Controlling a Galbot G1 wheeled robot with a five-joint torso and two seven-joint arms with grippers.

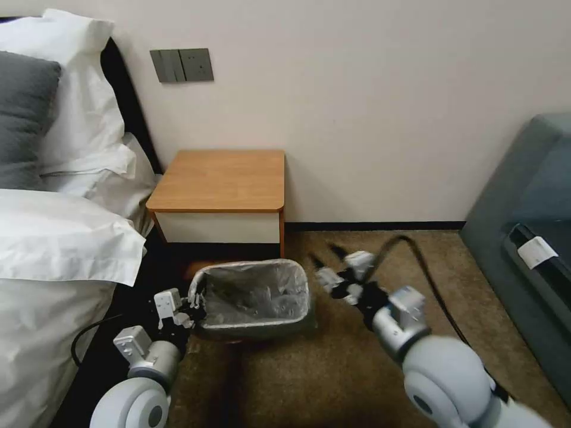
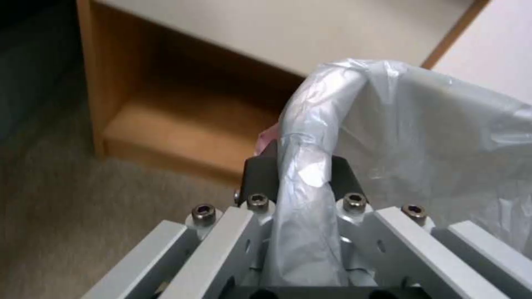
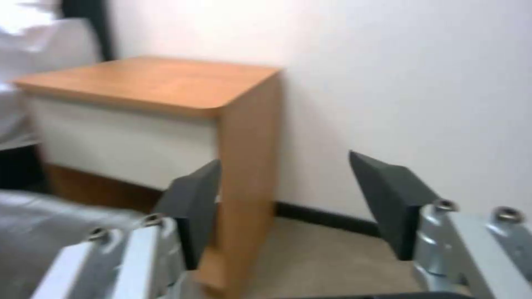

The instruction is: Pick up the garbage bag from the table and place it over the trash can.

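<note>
**A:** Looking down at the floor by the bed, the bag (image 1: 256,291) is already lining the bin (image 1: 262,328), which stands on the carpet just in front of the nightstand (image 1: 220,178). Grey plastic is folded over the rim most of the way round.

**B:** And the left gripper (image 1: 189,306) sits at the bin's left edge. From its wrist camera the dark pads (image 2: 260,174) are pinched narrow on a bunched fold of the bag where it wraps the rim.

**A:** The right gripper (image 1: 324,261) hangs in the air just off the bin's right corner, jaws spread wide, nothing between them. Its own camera looks past them at the nightstand's side panel.

**B:** So what could spoil it from here?

**A:** That left pinch, I'd say. If the arm pulls away while clamped, the thin film could drag off the rim, or the light bin could tip or slide on the carpet.

**B:** Tearing too; the plastic looks stretched tight over that corner.

**A:** And the right side has nothing holding it. A tug from the left could pull the far edge into the bin. The right fingers could also snag the film if they brush the corner.
</note>
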